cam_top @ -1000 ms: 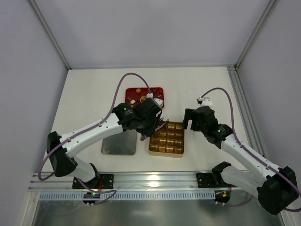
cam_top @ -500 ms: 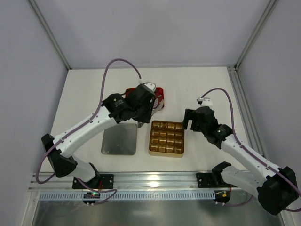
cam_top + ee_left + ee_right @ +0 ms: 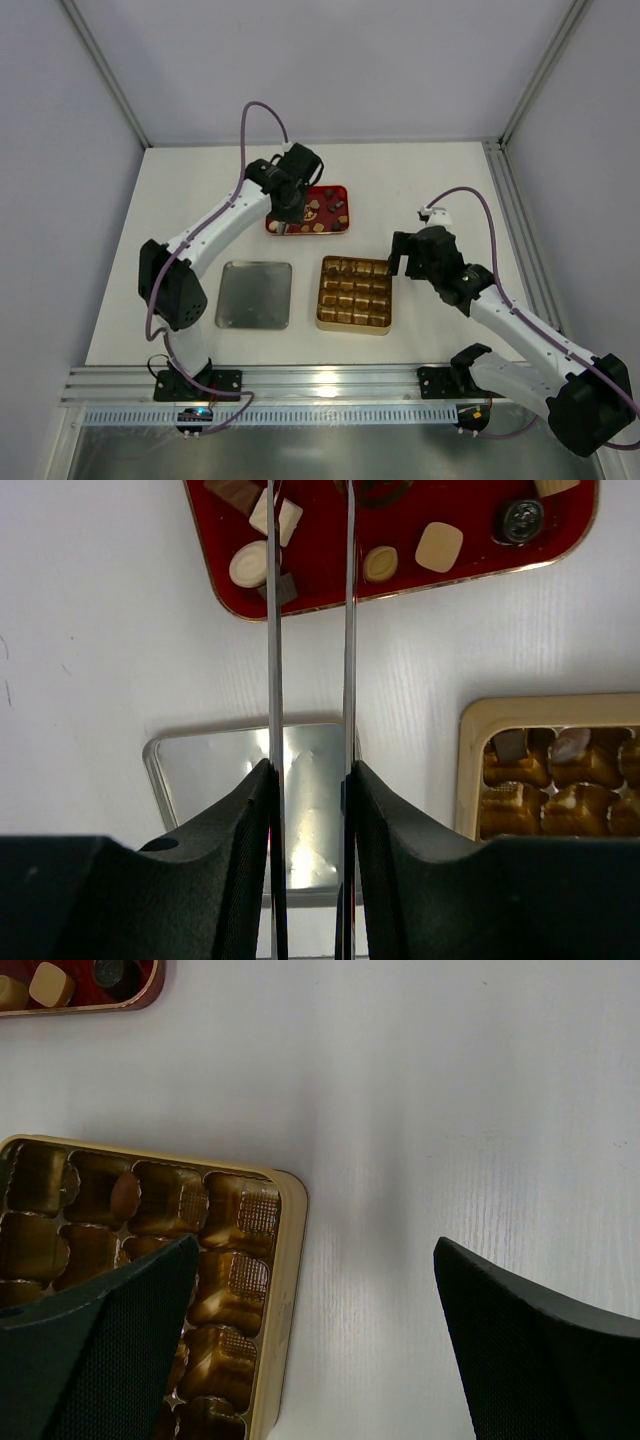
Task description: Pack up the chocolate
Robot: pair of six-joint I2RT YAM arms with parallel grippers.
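- At the left of the white table [image 3: 190,200] we see a silver lid [image 3: 253,295] lying flat, with nothing on it.
- Just beyond the lid, the left gripper [image 3: 309,490] reaches over the left part of the red tray [image 3: 480,555]. Its two thin metal blades stand a narrow gap apart, and we see nothing between them. The very tips run off the top edge of the wrist view.
- The chocolate [image 3: 440,546] lies mostly in that red tray as loose pieces: cream, tan and dark, some round and some square. One cream square sits right beside the left blade, and we cannot tell if they touch.
- To the right of the lid, nearer to us than the tray, stands the gold tin [image 3: 285,1300] with its grid of cells. Two cells in the row nearest the tray seem to hold a piece each. The other cells in the right wrist view look like bare gold liners.
- The right gripper [image 3: 316,1248] hangs over the tin's right rim and the bare table beside it, its fingers spread wide and holding nothing.
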